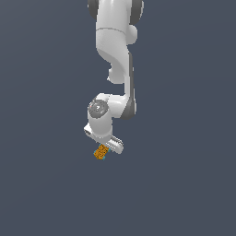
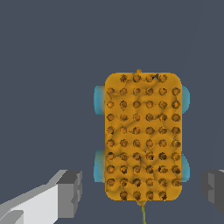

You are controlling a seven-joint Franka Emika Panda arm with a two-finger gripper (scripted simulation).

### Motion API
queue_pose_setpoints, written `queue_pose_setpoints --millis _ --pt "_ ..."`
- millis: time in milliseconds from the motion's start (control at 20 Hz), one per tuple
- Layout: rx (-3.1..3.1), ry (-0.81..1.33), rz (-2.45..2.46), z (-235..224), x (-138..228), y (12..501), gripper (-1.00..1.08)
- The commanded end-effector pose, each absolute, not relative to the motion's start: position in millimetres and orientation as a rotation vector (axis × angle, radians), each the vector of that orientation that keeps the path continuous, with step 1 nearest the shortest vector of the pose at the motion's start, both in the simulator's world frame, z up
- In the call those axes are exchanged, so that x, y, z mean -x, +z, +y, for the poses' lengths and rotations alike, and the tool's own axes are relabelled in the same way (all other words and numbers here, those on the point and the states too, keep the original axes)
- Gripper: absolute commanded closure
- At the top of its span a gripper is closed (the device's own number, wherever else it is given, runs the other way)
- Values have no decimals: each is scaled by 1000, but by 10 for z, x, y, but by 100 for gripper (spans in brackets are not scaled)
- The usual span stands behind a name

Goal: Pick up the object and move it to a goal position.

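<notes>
Grey fingertips (image 2: 70, 192) sit wide apart either side of the object (image 2: 142, 136) in our wrist view, so the gripper (image 2: 142, 194) is spread open with nothing held. We see the orange block speckled dark, cyan bits along its long edges. A thin greenish line pokes from its near end, maybe the goal position marker. Farther out, the exterior view shows the block just under the white hand.

The exterior view looks from well back at the whole arm (image 1: 115, 60); the wrist view looks close past its fingers (image 2: 70, 192) (both share the block (image 1: 101, 152)).
</notes>
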State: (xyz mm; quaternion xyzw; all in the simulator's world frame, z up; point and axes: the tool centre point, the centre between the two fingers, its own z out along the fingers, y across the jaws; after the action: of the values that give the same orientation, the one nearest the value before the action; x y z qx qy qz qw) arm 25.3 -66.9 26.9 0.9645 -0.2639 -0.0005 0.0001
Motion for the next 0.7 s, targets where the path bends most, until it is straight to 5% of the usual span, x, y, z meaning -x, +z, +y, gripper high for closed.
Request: queue_pose_setpoints --millis 0,200,250,650 --pt "-3030 0 -831 -672 -256 185 -92" --pt "-3030 0 -831 -671 -267 152 -92" --pt "-3030 0 -831 -671 -267 152 108" --pt "-3030 0 -831 -671 -267 152 108"
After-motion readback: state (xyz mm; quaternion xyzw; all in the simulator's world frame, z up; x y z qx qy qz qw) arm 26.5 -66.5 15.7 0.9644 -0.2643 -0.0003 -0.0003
